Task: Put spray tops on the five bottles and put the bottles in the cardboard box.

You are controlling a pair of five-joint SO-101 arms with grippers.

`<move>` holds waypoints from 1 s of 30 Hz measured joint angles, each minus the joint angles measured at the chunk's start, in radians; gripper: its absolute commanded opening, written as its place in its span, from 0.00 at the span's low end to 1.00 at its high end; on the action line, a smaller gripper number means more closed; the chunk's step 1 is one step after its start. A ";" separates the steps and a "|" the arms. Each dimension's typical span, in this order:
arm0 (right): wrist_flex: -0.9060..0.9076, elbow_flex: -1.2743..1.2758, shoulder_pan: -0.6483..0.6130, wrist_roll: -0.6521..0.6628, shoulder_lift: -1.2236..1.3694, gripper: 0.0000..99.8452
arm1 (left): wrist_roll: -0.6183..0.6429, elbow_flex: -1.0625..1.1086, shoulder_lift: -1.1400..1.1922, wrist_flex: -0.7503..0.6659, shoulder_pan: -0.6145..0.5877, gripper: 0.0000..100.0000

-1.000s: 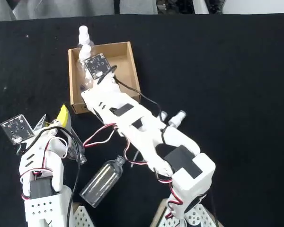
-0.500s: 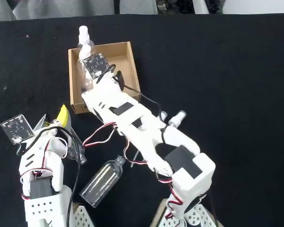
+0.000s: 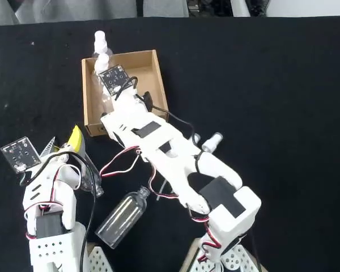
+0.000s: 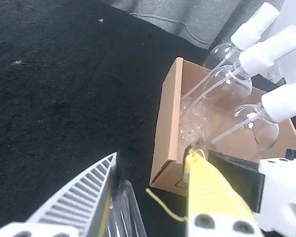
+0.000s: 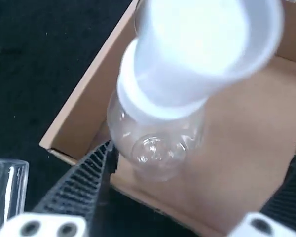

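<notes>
The right gripper (image 5: 200,160) hangs, jaws apart, around a clear plastic bottle (image 5: 158,148) standing in the brown cardboard box (image 5: 91,96) toward the tabletop's (image 3: 272,85) far left. I'd lift straight up, clearing the white spray top (image 5: 197,44).

The open-topped cardboard box (image 3: 148,71) sits on the black desk (image 3: 272,85). Three clear bottles (image 4: 235,85) with white spray tops (image 4: 270,48) lean together at one end of it, their tops rising above the rim. A topless clear bottle (image 3: 121,215) lies on its side well in front of the box. Another topless bottle (image 3: 92,180) lies between them. A loose white spray top (image 3: 212,141) lies on the desk to the right.
</notes>
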 measured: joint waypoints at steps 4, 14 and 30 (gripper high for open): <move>0.021 0.000 0.000 0.000 0.000 0.45 | 0.000 0.000 0.000 0.000 0.000 0.21; 0.201 0.000 0.000 0.000 -0.169 0.45 | 0.000 0.000 0.000 0.000 0.000 0.21; 0.531 0.000 0.000 0.000 -0.396 0.45 | 0.000 0.000 0.000 0.000 0.000 0.21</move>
